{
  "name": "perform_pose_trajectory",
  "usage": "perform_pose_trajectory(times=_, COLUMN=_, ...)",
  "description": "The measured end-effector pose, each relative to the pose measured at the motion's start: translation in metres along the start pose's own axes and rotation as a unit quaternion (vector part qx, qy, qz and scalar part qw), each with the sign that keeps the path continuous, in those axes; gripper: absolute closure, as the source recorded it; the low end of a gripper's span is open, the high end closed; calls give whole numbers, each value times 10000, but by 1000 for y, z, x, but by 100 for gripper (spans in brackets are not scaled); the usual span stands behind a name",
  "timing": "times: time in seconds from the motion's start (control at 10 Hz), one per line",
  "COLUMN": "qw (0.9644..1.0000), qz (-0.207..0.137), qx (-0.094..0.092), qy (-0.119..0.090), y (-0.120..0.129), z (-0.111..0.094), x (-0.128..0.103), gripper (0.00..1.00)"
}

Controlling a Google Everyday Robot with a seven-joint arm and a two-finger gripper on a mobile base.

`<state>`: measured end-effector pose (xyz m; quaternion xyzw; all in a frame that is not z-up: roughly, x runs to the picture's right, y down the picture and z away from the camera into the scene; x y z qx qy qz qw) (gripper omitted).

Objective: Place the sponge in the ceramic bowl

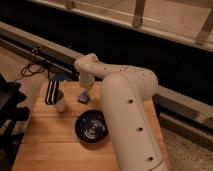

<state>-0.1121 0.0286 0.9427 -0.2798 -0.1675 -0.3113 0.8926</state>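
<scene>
The tool (86,88) is being held low at centre-left of the frame, its grip impossible to tell, the sponge (83,97) being seen directly beneath it, up-frame of the ceramic bowl (91,128) on the counter (47,142).

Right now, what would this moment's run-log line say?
gripper: at far side of table, down at sponge | ceramic bowl: nearer camera, no sponge inside | step: placement not yet done

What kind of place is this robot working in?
Probably an indoor robot test area: a wooden table, loose cables on the floor, a railing behind. The hand hangs at the sponge, beyond the bowl.
</scene>
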Motion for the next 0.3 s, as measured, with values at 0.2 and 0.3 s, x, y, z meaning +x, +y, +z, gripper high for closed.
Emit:
perform_pose_trajectory(times=0.2, qw=9999, qz=7, qx=-38, qy=-127, y=3, z=8, x=-2, gripper=28)
perform_pose_trajectory(times=0.3, qw=9998, qz=-3, qx=-53, qy=-193, y=2, z=12, x=-3, gripper=28)
